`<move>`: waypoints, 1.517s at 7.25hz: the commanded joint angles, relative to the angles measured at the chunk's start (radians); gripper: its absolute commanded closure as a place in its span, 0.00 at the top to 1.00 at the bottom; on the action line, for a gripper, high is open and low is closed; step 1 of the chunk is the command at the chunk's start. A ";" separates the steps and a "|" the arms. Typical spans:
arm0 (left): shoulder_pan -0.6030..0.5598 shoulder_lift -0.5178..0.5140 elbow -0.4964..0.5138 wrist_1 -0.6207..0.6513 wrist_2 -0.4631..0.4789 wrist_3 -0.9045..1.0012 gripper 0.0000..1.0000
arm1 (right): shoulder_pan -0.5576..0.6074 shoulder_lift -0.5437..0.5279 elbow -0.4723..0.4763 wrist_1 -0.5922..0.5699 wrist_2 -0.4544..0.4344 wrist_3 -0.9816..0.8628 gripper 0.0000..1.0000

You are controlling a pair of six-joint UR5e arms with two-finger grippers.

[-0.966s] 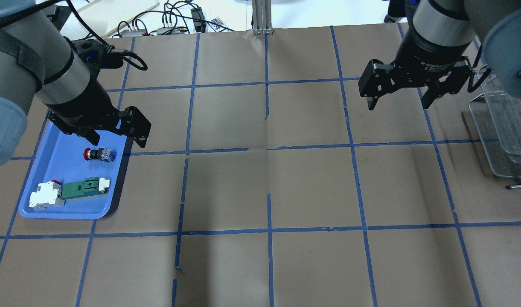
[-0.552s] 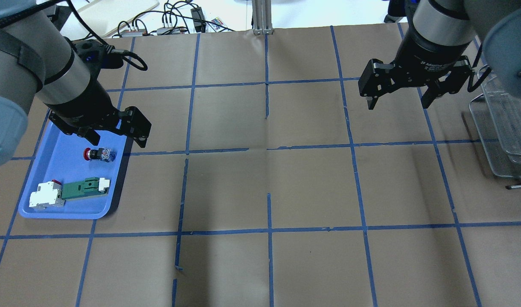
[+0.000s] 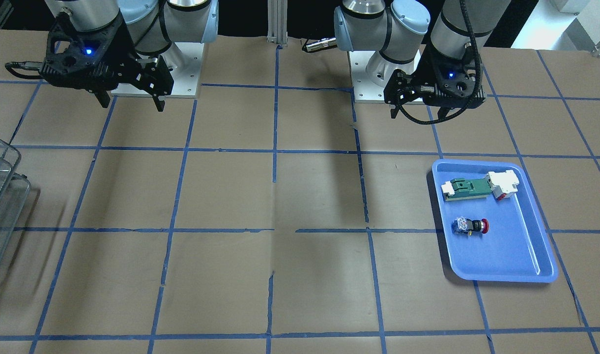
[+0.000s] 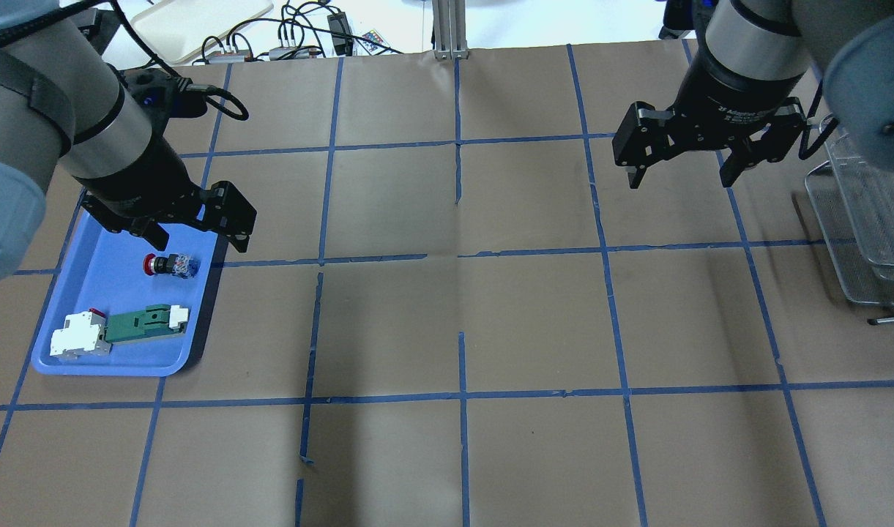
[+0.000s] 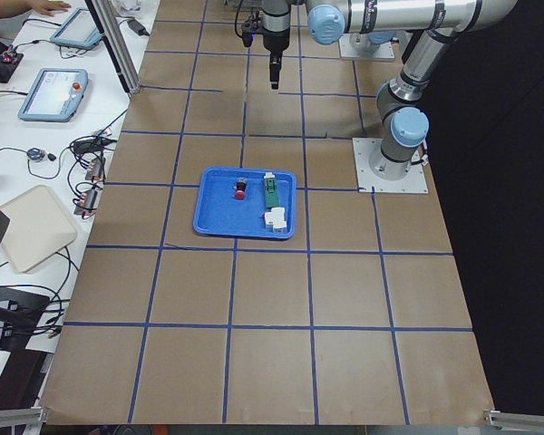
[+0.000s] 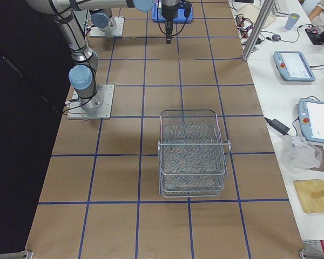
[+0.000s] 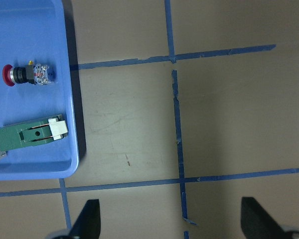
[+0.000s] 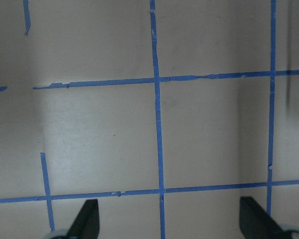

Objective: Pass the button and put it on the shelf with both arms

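Barely anything has shifted in the last second: the button (image 4: 170,264) lies untouched in the blue tray (image 4: 117,366). The left gripper (image 4: 198,241) hangs wide open beside the tray. The right gripper (image 4: 681,181), also wide, waits well away from the tray, by the shelf (image 4: 864,219). Pickup has not begun.

Overhead view: behind the robot, looking forward and down on left claw (image 4: 201,240) and right claw (image 4: 681,179). Front view: facing the robot, steeply down. Side views: far off, at each end of the table (image 5: 272,299). Wrist views: close, looking down past each claw; left wrist and overhead share the blue tray (image 4: 110,293) beside the left claw
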 commanded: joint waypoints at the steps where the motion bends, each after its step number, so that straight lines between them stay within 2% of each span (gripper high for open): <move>1: 0.139 -0.012 -0.002 0.030 -0.001 -0.038 1.00 | 0.000 0.002 -0.001 -0.001 -0.002 -0.005 1.00; 3: 0.298 -0.053 -0.006 0.105 -0.003 -0.044 1.00 | -0.001 0.001 0.004 -0.001 -0.001 -0.009 1.00; 4: 0.383 -0.077 -0.006 0.215 -0.003 -0.052 1.00 | 0.002 0.002 0.006 -0.003 0.001 -0.004 1.00; 6: 0.532 -0.160 0.016 0.245 -0.018 -0.119 1.00 | 0.002 0.002 0.007 -0.003 0.001 -0.004 1.00; 8: 0.592 -0.260 0.058 0.246 -0.097 -0.229 1.00 | 0.003 0.002 0.006 -0.003 0.001 0.002 1.00; 10: 0.597 -0.385 0.168 0.243 -0.124 -0.366 1.00 | 0.005 0.002 0.007 -0.003 0.001 0.002 1.00; 11: 0.597 -0.432 0.193 0.243 -0.157 -0.467 1.00 | 0.005 0.004 0.007 -0.004 0.007 0.005 1.00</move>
